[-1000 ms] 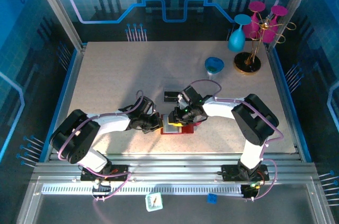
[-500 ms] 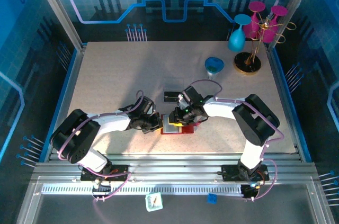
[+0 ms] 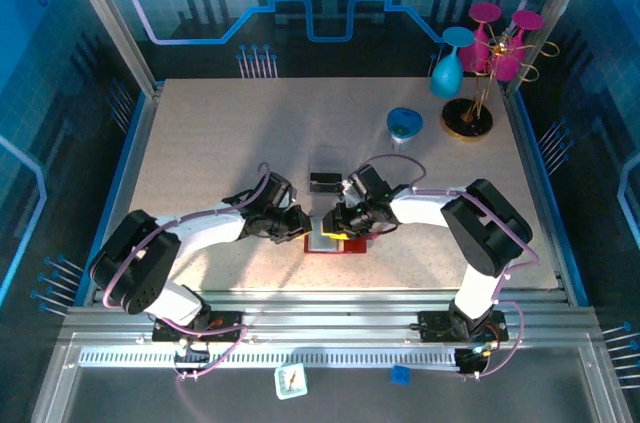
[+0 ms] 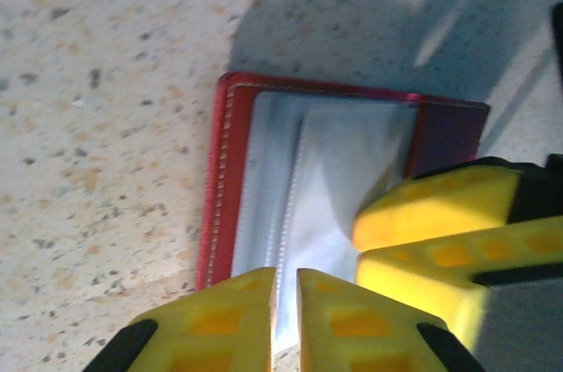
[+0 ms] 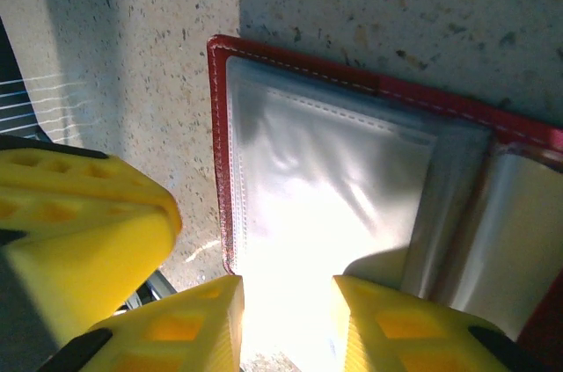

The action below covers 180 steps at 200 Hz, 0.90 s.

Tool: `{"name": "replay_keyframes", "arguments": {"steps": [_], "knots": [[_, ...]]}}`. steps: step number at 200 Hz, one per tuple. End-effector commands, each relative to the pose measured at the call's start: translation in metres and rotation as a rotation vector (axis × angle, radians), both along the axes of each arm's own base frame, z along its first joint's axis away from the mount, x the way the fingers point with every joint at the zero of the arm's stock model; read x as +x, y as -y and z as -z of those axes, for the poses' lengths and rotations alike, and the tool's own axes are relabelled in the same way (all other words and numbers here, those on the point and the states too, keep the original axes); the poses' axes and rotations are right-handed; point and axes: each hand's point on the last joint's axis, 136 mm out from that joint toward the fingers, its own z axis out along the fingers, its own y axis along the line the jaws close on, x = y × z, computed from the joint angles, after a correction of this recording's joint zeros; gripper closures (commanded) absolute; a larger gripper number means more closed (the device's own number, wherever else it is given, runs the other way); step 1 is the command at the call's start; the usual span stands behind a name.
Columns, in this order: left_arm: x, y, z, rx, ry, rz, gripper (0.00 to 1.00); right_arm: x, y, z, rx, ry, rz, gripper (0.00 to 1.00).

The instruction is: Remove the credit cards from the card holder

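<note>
The red card holder lies open on the table between both grippers. Its pale clear pockets face up inside the red stitched border. My left gripper hangs over the holder's near edge, its jaws parted by a narrow slit above a pocket seam. My right gripper stands open over a bright clear pocket, and its yellow fingers rest on the pockets from the right. One black credit card lies flat on the table just behind the holder. I cannot make out any card inside the pockets.
A blue dish sits at the back right. Behind it are a blue goblet and a gold stand with pink glasses. The speckled tabletop stretches free to the left and back.
My left gripper has risen slightly, and its jaws have parted a little. The right gripper has hardly moved.
</note>
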Motion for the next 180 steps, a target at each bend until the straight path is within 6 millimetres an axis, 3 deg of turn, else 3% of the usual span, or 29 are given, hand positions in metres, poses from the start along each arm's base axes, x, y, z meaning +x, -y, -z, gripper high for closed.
{"name": "replay_keyframes", "arguments": {"steps": [1,97,180], "knots": [[0.003,0.009,-0.013,-0.045,0.018,0.009,0.81,-0.001,0.005,-0.001,0.031,-0.019,0.023,0.68],[0.008,0.024,-0.007,-0.129,-0.020,-0.008,0.64,-0.001,0.009,0.003,0.143,-0.045,0.063,0.69],[0.008,0.029,0.005,-0.129,-0.056,-0.011,0.57,-0.001,0.011,0.005,0.164,-0.052,0.076,0.69]]}}
